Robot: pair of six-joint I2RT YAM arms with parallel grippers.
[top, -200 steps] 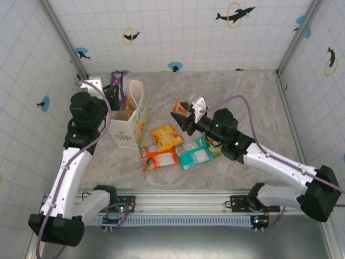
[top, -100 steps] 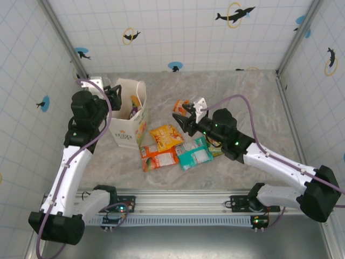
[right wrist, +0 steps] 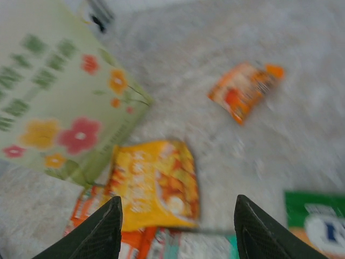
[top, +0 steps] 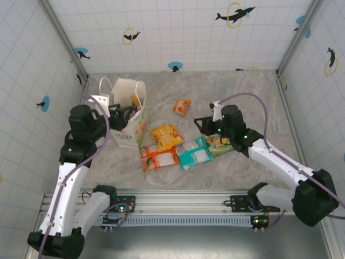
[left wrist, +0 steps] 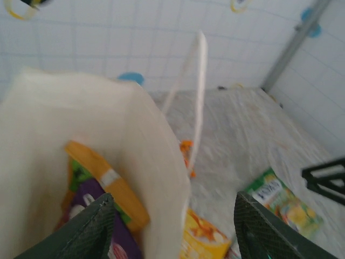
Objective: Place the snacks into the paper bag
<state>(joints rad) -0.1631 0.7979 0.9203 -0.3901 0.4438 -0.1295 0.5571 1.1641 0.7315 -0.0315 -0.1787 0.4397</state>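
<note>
The white paper bag (top: 131, 125) stands upright at the left, and an orange-yellow packet (left wrist: 102, 182) and a purple packet (left wrist: 89, 213) lie inside it. My left gripper (top: 122, 112) is open at the bag's rim, one finger inside and one outside, straddling the bag's wall (left wrist: 145, 178). On the table lie an orange packet (top: 182, 107), a yellow packet (top: 166, 136), a red-orange packet (top: 159, 158), a teal packet (top: 195, 154) and a green packet (top: 221, 144). My right gripper (top: 205, 123) hangs open and empty to the right of the yellow packet (right wrist: 156, 183), with the orange packet (right wrist: 245, 89) beyond it.
Tiled walls with dolphin stickers enclose the marble table (top: 242, 91). The bag's flowered side (right wrist: 59, 118) faces the loose packets. Its string handles (top: 105, 83) rise at the left and right sides. Bare table lies behind and to the right of the packets.
The right gripper has drawn back to the right. The left arm has shifted nearer and the bag stands wider open.
</note>
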